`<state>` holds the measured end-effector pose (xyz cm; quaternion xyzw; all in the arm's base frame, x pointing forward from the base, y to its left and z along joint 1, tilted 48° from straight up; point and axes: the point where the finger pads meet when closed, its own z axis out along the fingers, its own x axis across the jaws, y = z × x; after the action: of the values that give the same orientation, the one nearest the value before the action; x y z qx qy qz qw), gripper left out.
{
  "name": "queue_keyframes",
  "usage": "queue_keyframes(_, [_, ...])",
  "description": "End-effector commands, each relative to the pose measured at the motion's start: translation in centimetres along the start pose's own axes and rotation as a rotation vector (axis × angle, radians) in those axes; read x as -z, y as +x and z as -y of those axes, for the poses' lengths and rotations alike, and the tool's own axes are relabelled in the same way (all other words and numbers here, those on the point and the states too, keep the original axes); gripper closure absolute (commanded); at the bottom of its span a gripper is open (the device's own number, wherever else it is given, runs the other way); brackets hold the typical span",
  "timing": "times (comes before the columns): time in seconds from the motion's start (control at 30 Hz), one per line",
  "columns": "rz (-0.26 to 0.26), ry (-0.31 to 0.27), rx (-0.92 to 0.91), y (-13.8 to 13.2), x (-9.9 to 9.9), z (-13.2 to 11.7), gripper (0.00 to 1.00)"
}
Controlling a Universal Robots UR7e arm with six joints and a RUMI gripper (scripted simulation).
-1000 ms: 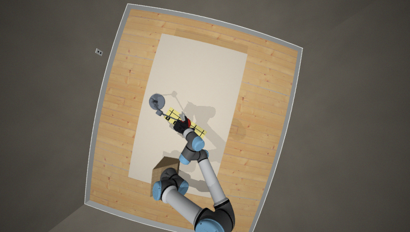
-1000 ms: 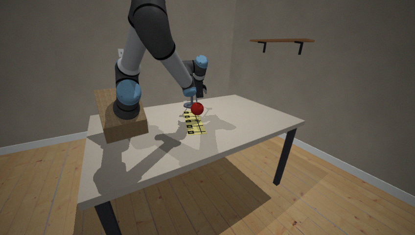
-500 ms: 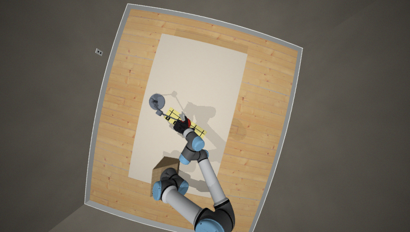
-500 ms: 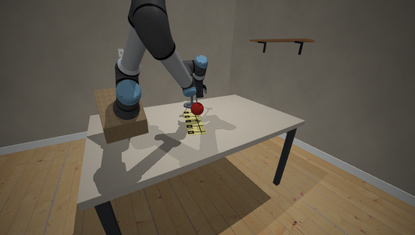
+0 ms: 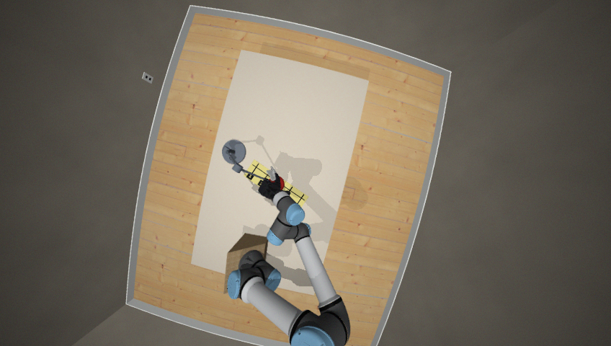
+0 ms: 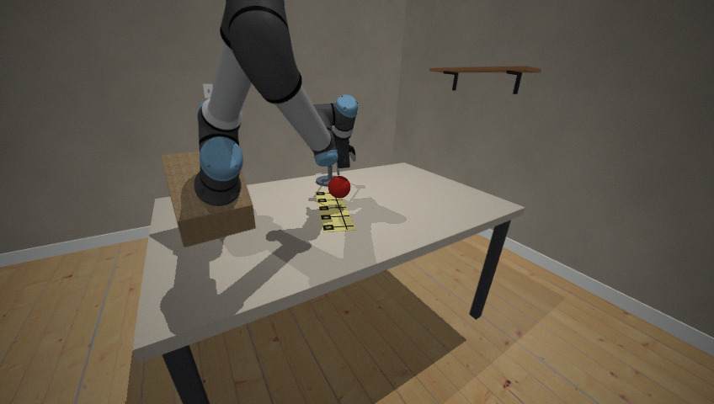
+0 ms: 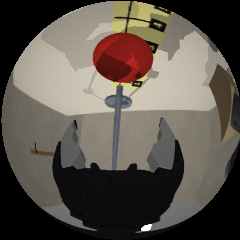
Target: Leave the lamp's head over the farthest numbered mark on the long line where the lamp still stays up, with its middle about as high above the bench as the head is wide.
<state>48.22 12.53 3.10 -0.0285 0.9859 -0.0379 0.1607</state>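
Wrist view shows me the end effector (image 7: 118, 131) spread wide and gripping nothing, its fingers either side of the thin grey lamp rod (image 7: 117, 131). Beyond them, the round red lamp head (image 7: 122, 57) hangs above the yellow numbered strip (image 6: 335, 214) on the pale surface (image 6: 425, 209).
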Motion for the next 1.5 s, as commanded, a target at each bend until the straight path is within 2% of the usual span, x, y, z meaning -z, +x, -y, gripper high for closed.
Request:
queue_keyframes(0.0, [0.001, 0.0, 0.0, 0.0, 0.0, 0.0, 0.0])
queue_keyframes(0.33, [0.001, 0.0, 0.0, 0.0, 0.0, 0.0, 0.0])
queue_keyframes(0.83, [0.001, 0.0, 0.0, -0.1, 6.5, -0.6, 0.0])
queue_keyframes(0.9, [0.001, 0.0, 0.0, -0.1, 6.5, -0.6, 0.0])
queue_keyframes(1.4, [0.005, -0.011, 0.015, -0.2, 11.9, -1.0, 0.0])
queue_keyframes(1.47, [0.005, -0.011, 0.015, -0.2, 11.9, -1.0, 0.0])
